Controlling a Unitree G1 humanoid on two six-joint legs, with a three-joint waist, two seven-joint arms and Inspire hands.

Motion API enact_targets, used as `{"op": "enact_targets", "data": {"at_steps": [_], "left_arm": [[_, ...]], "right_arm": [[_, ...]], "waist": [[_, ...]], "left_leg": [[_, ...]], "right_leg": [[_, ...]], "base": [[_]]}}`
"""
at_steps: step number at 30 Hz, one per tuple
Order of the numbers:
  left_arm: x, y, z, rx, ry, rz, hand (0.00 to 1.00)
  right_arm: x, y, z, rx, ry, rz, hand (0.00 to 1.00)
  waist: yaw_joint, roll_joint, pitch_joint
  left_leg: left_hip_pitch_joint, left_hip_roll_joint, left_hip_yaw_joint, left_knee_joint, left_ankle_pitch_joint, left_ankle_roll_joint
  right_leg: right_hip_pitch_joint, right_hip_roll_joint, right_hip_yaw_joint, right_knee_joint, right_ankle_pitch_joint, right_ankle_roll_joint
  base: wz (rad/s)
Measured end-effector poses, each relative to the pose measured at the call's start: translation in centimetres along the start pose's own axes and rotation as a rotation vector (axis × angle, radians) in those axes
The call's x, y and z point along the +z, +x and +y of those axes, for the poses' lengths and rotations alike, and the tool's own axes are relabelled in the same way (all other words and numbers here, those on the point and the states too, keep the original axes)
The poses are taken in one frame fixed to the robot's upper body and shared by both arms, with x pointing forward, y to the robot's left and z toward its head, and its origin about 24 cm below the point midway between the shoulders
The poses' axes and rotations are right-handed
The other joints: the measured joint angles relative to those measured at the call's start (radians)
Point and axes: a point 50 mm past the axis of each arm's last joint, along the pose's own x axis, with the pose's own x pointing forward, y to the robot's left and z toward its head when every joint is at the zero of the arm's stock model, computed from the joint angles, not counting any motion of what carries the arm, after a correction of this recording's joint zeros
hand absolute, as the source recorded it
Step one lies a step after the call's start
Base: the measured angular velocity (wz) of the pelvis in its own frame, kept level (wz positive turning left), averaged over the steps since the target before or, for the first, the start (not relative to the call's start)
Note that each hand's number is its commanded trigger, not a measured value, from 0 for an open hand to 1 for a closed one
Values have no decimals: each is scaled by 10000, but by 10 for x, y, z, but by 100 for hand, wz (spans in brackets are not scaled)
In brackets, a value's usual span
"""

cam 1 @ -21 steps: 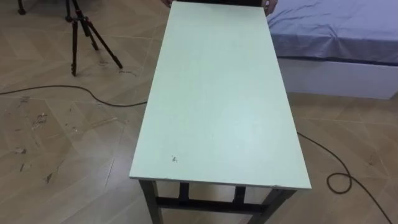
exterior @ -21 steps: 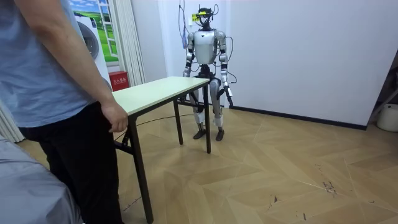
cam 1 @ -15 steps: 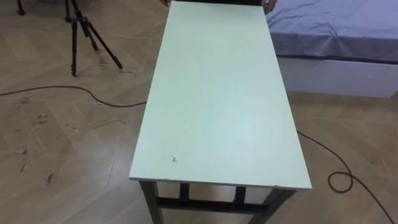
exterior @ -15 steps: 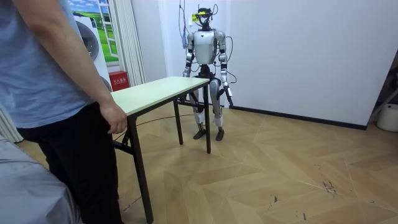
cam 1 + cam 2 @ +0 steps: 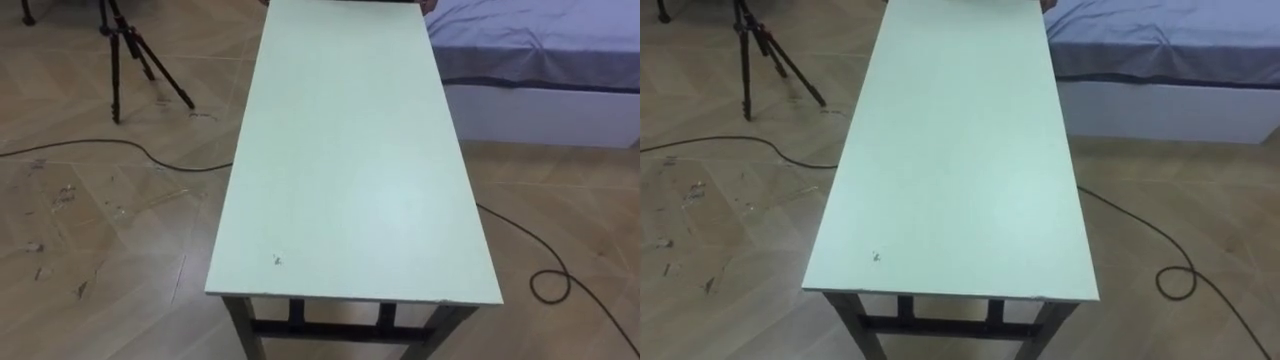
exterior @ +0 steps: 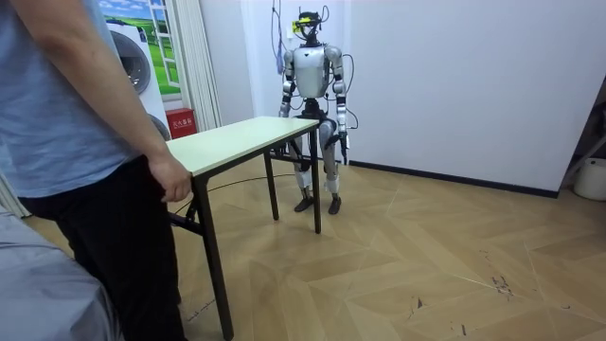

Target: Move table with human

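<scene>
A long table with a pale green top and a dark metal frame stands lengthwise before me, its near short edge near the bottom of my view. In the room view I stand upright at one short end of the table, not touching it. My left hand hangs at my side, on the room view's right. My right arm drops behind the table's corner. At the other short end stands a person with one hand against the table's edge. That person's fingertips show at the far end in the eye view.
A bed with a blue-grey sheet stands right of the table's far end. To the far left stands a black tripod. Dark cables cross the wooden floor on both sides. A white wall rises behind me.
The eye view has shifted slightly, so the table's far end now sits at the top edge. The table, the person's hand and my arms have hardly moved.
</scene>
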Motion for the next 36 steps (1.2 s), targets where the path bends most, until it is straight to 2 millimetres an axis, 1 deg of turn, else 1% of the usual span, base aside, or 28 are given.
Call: {"op": "enact_targets", "data": {"at_steps": [2, 4, 8, 11, 12, 13, 14, 15, 18, 20, 21, 23, 26, 30, 33, 35, 36], "left_arm": [[9, 0, -6, -722, -604, -305, 0], [16, 0, -9, -1160, -877, -553, 0], [19, -2, -14, -1989, -1467, -779, 0], [16, -10, -20, -2885, -1567, -1027, 0], [19, -11, -25, -3192, -1588, -1191, 0], [18, -16, -30, -3717, -1633, -1326, 0], [20, -19, -32, -4068, -1715, -1526, 0], [22, -20, -34, -4268, -1790, -1618, 0], [33, -30, -49, -5364, -2754, -2178, 0], [45, -44, -65, -6516, -3609, -2642, 0], [47, -46, -68, -6643, -3847, -2646, 0], [43, -52, -69, -6991, -4466, -2413, 0], [42, -61, -70, -7376, -4663, -2417, 0], [39, -65, -76, -7707, -4991, -2220, 0], [41, -68, -80, -7964, -5092, -2156, 0], [46, -75, -86, -8450, -5005, -2255, 0], [49, -77, -89, -8645, -4971, -2344, 0]], "right_arm": [[9, -1, 4, 578, 208, -621, 0], [15, -2, 7, 938, 239, -908, 0], [22, -7, 12, 1678, 365, -1535, 0], [25, -15, 17, 2492, 528, -2067, 0], [24, -17, 19, 2687, 609, -2172, 0], [25, -20, 23, 3052, 863, -2404, 0], [24, -23, 26, 3356, 1133, -2512, 0], [25, -24, 28, 3540, 1209, -2598, 0], [29, -34, 44, 4545, 1534, -3123, 0], [33, -44, 61, 5727, 2037, -3451, 0], [35, -45, 65, 5971, 2099, -3532, 0], [38, -48, 79, 6778, 2357, -3627, 0], [39, -50, 91, 7419, 2119, -3551, 0], [41, -51, 98, 7958, 2024, -3504, 0], [46, -56, 106, 8432, 1927, -3650, 0], [54, -64, 113, 8999, 1671, -3908, 0], [54, -64, 113, 9009, 1684, -3842, 0]], "waist": [[5, 47, -9], [16, 107, -6], [31, 205, -34], [1, 189, -34], [-1, 181, -34], [10, 153, -19], [12, 110, 8], [19, 100, 15], [17, 77, 44], [-31, 59, 53], [-48, 58, 54], [-173, 65, 53], [-208, 62, 55], [-257, 61, 57], [-267, 59, 67], [-311, 44, 69], [-328, 34, 70]], "left_leg": [[-112, 0, 7, 2, 0, 0], [-118, 1, 15, 5, 0, 0], [-133, -1, -7, 2, 0, 0], [-104, 3, -5, 8, 0, 0], [-105, 3, 2, 8, 0, 0], [-109, 3, 8, 9, 0, 0], [-112, 8, 8, 8, 0, 0], [-118, 9, 8, 8, 0, 0], [-196, -1, -14, 7, 0, 0], [-224, -7, -18, 9, 0, 0], [-236, -12, -20, 9, 0, 0], [-288, -15, -18, 11, 0, 0], [-300, -16, -16, 13, 0, 0], [-312, -20, -16, 19, 0, 0], [-346, -27, -13, 84, 0, 0], [-373, -27, -13, 132, 0, 0], [-371, -25, -12, 142, 0, 0]], "right_leg": [[-121, 0, -9, 11, 3, -5], [-126, 2, -11, 13, 4, -6], [-145, -4, -12, 18, 1, -2], [-114, -6, -38, 13, 0, -2], [-121, -7, -39, 14, 0, -2], [-133, -6, -34, 11, 0, -2], [-136, -3, -37, 9, 0, -2], [-142, -3, -39, 9, 0, -2], [-206, -23, -47, 19, -5, 4], [-208, -38, -93, 27, -9, 11], [-223, -45, -100, 40, -11, 14], [-271, -37, -100, 57, -11, 14], [-274, -34, -121, 57, -12, 16], [-295, -55, -122, 84, -14, 18], [-410, -66, -84, 194, -22, 20], [-428, -69, -67, 222, -17, 12], [-419, -70, -70, 223, -17, 12]], "base": [[0], [0], [-1], [-2], [0], [0], [0], [0], [1], [6], [5], [5], [5], [0], [-3], [-2], [0]]}}
